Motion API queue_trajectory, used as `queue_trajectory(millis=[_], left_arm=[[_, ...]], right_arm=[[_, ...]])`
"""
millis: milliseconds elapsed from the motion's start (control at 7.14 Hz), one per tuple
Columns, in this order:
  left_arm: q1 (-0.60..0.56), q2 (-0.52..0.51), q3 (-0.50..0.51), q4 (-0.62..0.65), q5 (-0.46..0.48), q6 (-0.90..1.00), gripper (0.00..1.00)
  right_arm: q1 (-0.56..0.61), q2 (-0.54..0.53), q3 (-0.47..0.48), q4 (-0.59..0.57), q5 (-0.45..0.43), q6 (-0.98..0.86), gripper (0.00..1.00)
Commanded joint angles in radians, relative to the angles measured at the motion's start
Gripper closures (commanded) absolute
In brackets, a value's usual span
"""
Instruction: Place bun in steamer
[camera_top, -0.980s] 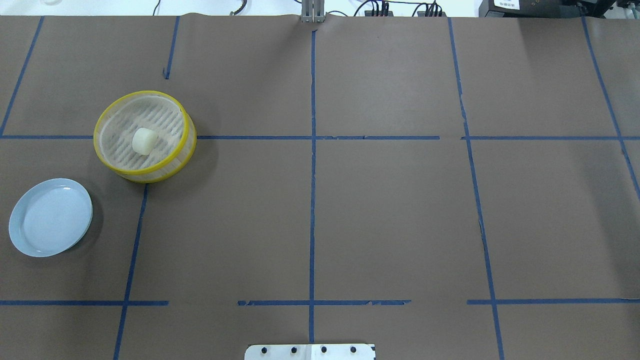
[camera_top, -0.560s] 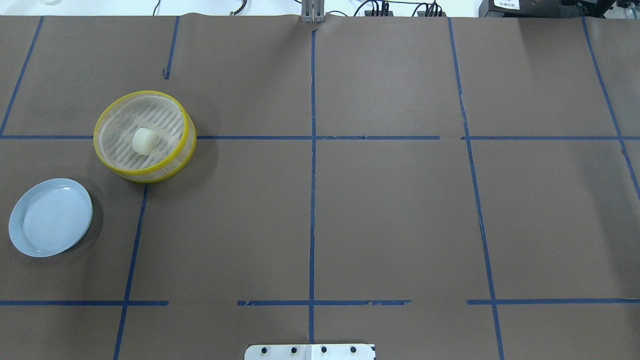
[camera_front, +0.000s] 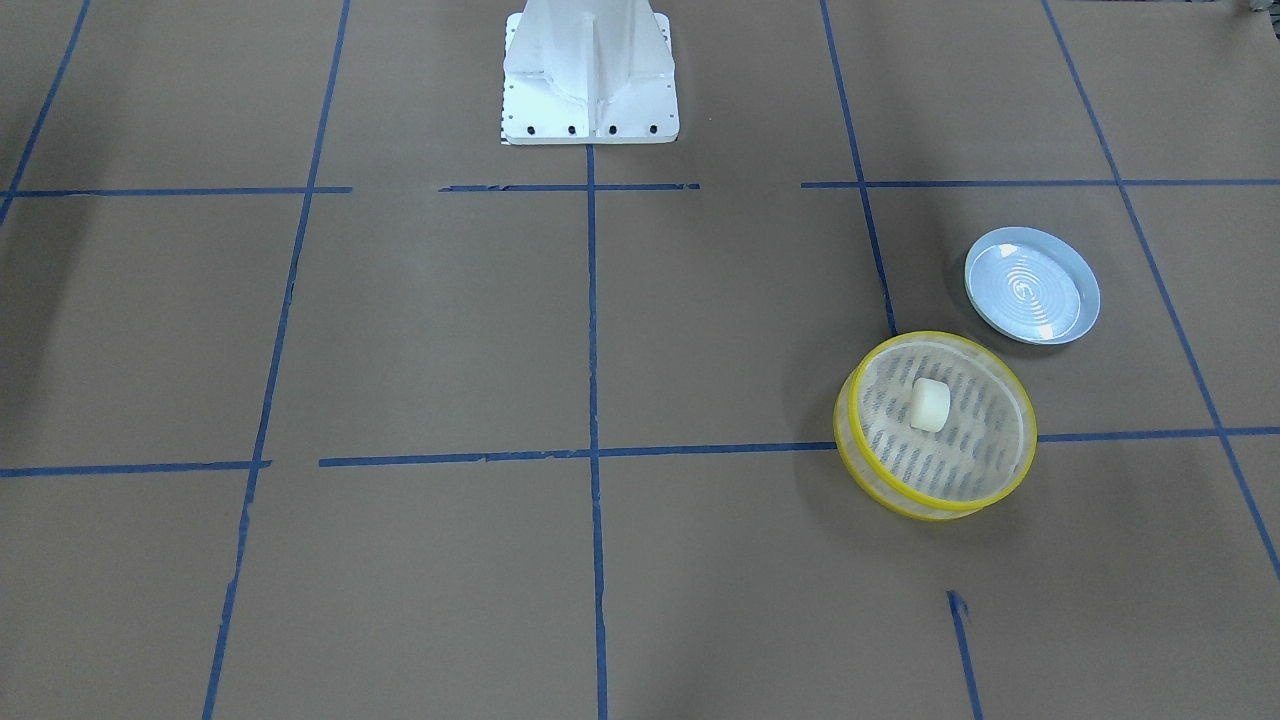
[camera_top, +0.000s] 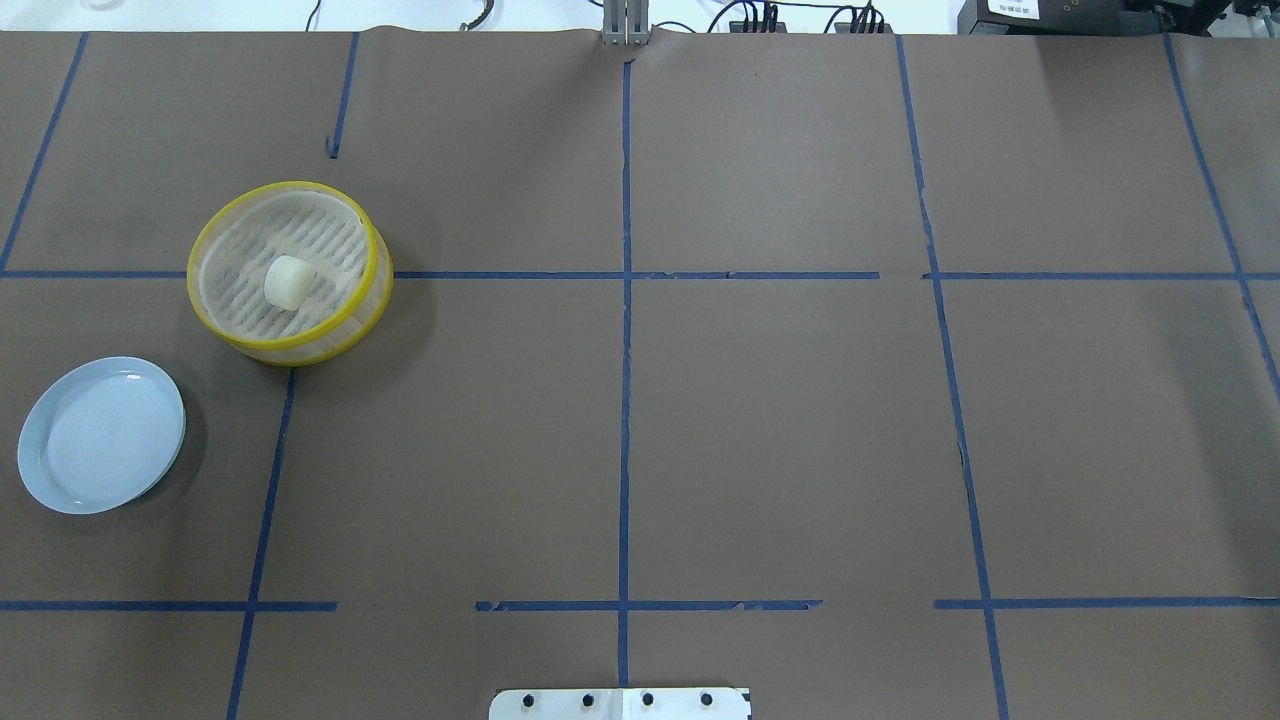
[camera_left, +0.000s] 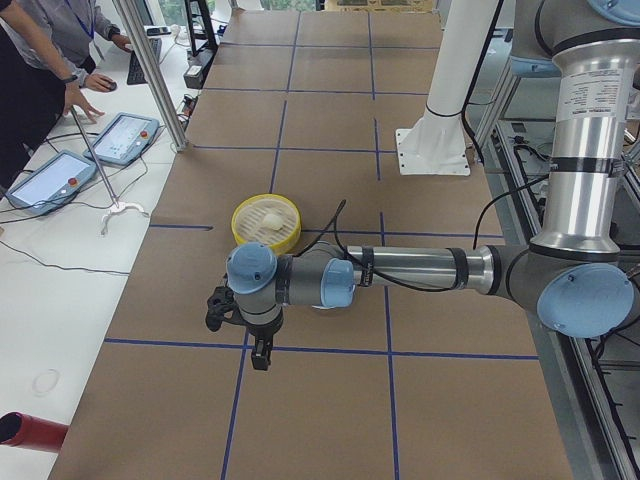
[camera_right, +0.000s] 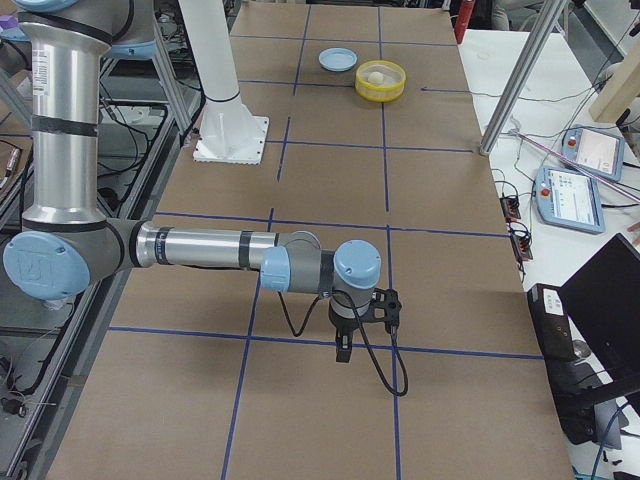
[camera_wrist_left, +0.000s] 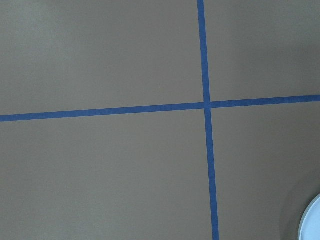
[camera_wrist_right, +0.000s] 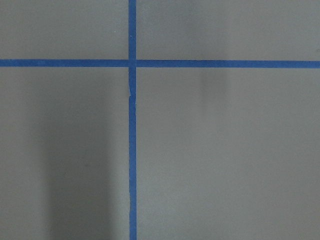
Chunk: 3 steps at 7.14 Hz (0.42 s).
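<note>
The cream-white bun (camera_top: 289, 281) lies on the slatted floor of the yellow-rimmed steamer (camera_top: 372, 262), at the table's left in the overhead view. Both also show in the front-facing view, the bun (camera_front: 929, 404) inside the steamer (camera_front: 1024, 455), and in the side views (camera_left: 264, 213) (camera_right: 376, 76). My left gripper (camera_left: 260, 357) shows only in the exterior left view, hanging near the table's left end, away from the steamer. My right gripper (camera_right: 343, 350) shows only in the exterior right view, at the table's right end. I cannot tell whether either is open or shut.
A light blue plate (camera_top: 101, 434) lies near the steamer, toward the robot (camera_front: 1031, 285); its rim shows at the left wrist view's corner (camera_wrist_left: 314, 222). Blue tape lines cross the brown table cover. The robot's white base (camera_front: 589, 70) stands at the table's near middle. Operators stand by tablets (camera_left: 50, 178).
</note>
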Motion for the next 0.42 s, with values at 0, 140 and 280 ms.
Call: queue_trajectory(millis=[0,140,280], left_arm=[[0.0,-0.001,-0.001,-0.001,0.0,0.002,0.0],[0.0,-0.001,-0.001,-0.001,0.0,0.002,0.0],[0.0,-0.001,-0.001,-0.001,-0.005,0.002,0.0]], right_arm=[[0.0,0.0,0.0,0.0,0.0,0.0,0.0],[0.0,0.0,0.0,0.0,0.0,0.0,0.0],[0.0,0.0,0.0,0.0,0.0,0.0,0.0]])
